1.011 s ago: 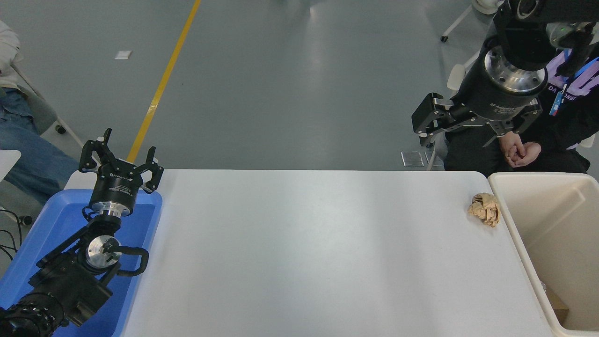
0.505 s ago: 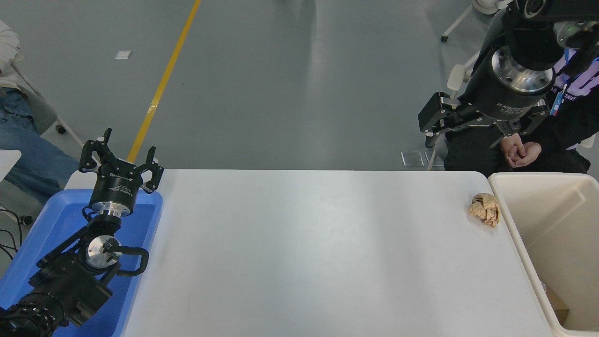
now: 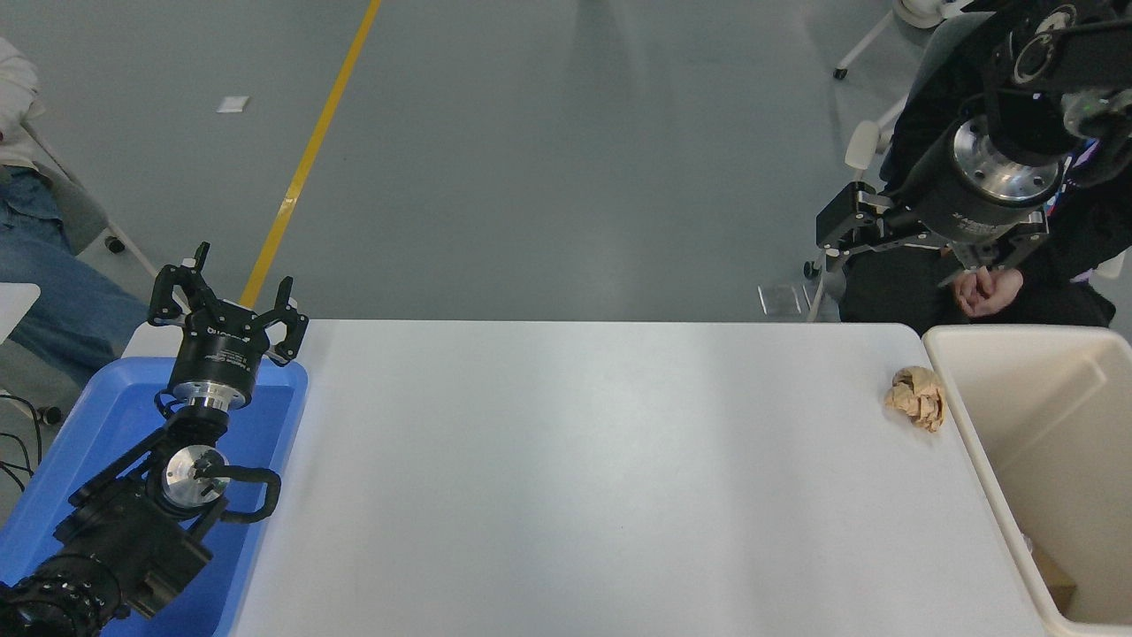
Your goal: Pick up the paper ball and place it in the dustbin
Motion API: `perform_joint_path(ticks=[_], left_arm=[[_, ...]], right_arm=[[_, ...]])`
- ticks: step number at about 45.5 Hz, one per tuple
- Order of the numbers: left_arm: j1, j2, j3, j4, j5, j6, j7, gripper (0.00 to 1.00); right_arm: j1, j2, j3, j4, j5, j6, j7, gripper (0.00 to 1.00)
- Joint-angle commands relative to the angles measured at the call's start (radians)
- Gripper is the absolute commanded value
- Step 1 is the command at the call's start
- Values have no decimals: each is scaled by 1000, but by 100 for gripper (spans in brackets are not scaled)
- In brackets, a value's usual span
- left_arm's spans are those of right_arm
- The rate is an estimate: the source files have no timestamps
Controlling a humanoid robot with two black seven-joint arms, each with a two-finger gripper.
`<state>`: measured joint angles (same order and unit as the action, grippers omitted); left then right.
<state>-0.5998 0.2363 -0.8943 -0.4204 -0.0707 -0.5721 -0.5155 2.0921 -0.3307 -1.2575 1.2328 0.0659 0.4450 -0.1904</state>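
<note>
Now paper ball [image 3: 917,398] at table [image 3: 575,478] edge, beside dustbin [image 3: 973,442] rim.

A robotics lab or test hall, going by the wide grey painted floor [image 3: 548,159] crossed by a yellow line [image 3: 309,155], as in an industrial workspace. Plain white table [image 3: 584,478] set up as a test bench, with a blue tray [image 3: 106,416] at one end and a cream dustbin [image 3: 1044,442] at the other. Castered chair legs [image 3: 862,40] at the far edge; a seated person [image 3: 990,283] in dark clothes with a lanyard, hands folded, just past the table.
</note>
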Motion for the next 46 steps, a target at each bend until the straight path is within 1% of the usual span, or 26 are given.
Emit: perform_joint_path(ticks=[1,7,14,25,31,37,40,46], left_arm=[[0,0,0,0,0,0,0,99],[0,0,0,0,0,0,0,99],[0,0,0,-1,0,0,0,99],[0,0,-2,0,0,0,0,99],[0,0,-2,-1,0,0,0,99],[0,0,-2,0,0,0,0,99],[0,0,-2,-1,0,0,0,99],[0,0,-2,0,0,0,0,99]], right_arm=[[-243,-11,4,-130,-38,-186,0,100],[-377,-4,9,-214,-80,-250,0,100],[-504,9,19,-308,-80,-305,0,100],[-652,76,52,-441,-69,-342,-6,100],[-770,119,65,-584,-61,-362,-6,100],[-895,162,145,-726,-61,-377,-7,100],[-925,168,168,-759,-61,-379,-9,100],[-1000,171,173,-841,-61,-448,-11,100]])
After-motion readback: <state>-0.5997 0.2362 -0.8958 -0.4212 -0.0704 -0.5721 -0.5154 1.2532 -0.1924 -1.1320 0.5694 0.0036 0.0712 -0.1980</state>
